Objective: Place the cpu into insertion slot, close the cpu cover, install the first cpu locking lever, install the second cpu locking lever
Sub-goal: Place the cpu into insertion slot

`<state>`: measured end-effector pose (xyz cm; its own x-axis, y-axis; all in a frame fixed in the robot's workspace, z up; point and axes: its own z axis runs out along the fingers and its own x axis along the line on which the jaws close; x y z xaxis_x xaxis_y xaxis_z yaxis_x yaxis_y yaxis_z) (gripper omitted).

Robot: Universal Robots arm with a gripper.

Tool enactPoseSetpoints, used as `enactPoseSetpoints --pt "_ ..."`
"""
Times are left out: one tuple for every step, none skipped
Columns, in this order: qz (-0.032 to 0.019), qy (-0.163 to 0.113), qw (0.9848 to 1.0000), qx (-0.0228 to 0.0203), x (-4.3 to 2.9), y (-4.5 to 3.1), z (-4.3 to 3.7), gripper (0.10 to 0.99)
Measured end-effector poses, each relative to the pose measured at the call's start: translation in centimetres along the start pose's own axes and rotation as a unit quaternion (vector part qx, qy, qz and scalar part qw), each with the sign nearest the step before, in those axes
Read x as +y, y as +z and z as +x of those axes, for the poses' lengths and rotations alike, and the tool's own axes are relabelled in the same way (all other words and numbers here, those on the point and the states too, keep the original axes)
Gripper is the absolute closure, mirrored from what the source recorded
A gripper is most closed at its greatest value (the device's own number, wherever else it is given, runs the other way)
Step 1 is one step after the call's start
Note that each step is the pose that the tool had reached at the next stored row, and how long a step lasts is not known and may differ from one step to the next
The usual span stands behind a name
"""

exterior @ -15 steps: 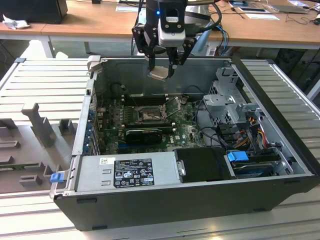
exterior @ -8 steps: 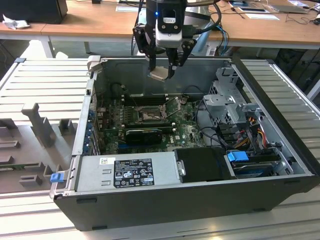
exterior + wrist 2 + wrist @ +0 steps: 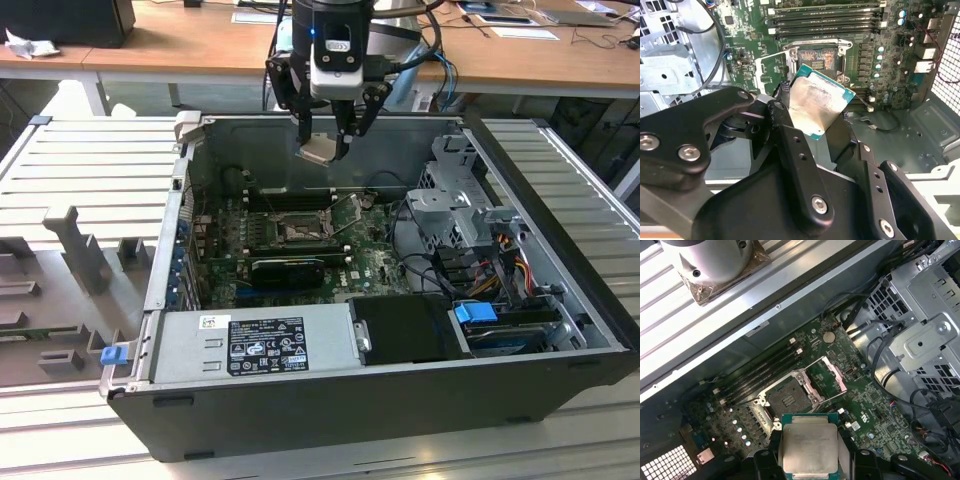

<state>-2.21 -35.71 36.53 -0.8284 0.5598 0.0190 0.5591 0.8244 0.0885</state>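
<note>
The exterior view looks steeply down on the whole open computer case (image 3: 350, 410) from outside it; both wrist views sit close behind the tool (image 3: 810, 452), sharing the insertion slot (image 3: 788, 399) from opposite sides

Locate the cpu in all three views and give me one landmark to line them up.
Exterior view: cpu gripped in the gripper, above the open case.
Second wrist view: cpu tilted between the black fingers, just short of the socket.
First wrist view: cpu seen flat-on, socket beyond it.
Shared landmark: the empty socket, with its cpu cover swung open.
</note>
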Motion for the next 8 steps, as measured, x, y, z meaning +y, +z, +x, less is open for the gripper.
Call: enactPoseSetpoints --pt "-0.0001 0.005 1.0 -0.0005 0.0 0.01 0.0 0.557" --pt "-0.0003 0.014 0.9999 -0.0012 0.0 0.01 0.0 0.557" --pt "-0.0005 0.022 0.9997 -0.002 0.0 0.01 0.0 0.557" --pt "-0.0006 0.029 0.9996 -0.0026 0.0 0.03 0.0 0.557" --pt "-0.0007 0.038 0.9993 -0.0035 0.0 0.03 0.0 0.557" --pt "-0.0008 0.046 0.9989 -0.0041 0.0 0.04 0.0 0.557" --pt "-0.0009 0.054 0.9985 -0.0049 -0.02 0.05 0.02 0.557" --pt "-0.0009 0.057 0.9984 -0.0051 -0.1 0.05 0.15 0.557"
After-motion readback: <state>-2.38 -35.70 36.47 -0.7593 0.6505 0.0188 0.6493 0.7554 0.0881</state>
